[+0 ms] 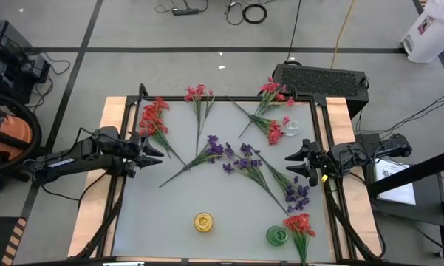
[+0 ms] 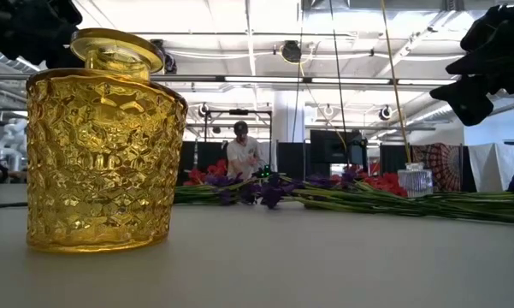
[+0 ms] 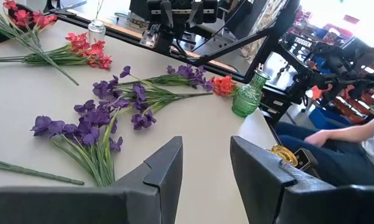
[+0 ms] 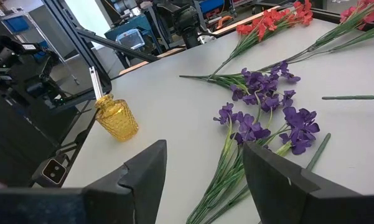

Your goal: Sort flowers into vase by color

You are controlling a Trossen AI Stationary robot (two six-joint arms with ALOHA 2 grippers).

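Note:
Flower sprigs lie flat on the table. Red ones [image 1: 300, 224] lie at the far left [image 1: 154, 117], far right [image 1: 275, 131] and beside the green vase. Pink ones [image 1: 199, 94] lie at the far edge. Purple ones [image 1: 220, 150] [image 4: 261, 106] [image 3: 99, 115] lie in the middle. A yellow vase [image 1: 203, 222] [image 4: 117, 117] and a green vase [image 1: 277, 235] [image 3: 249, 96] stand near the near edge, and a clear one [image 1: 292, 127] at the far right. My left gripper [image 1: 154, 154] [image 3: 205, 168] hovers open at the table's left. My right gripper [image 1: 294, 164] [image 4: 205, 168] hovers open at its right. Both point toward the purple sprigs.
Black frame rails [image 1: 125, 185] run along the table's left and right sides. A dark box [image 1: 321, 76] sits beyond the far right corner. A person's sleeve and hand [image 3: 327, 135] show past the near edge. Bare table surface [image 1: 170, 207] lies between the purple sprigs and the yellow vase.

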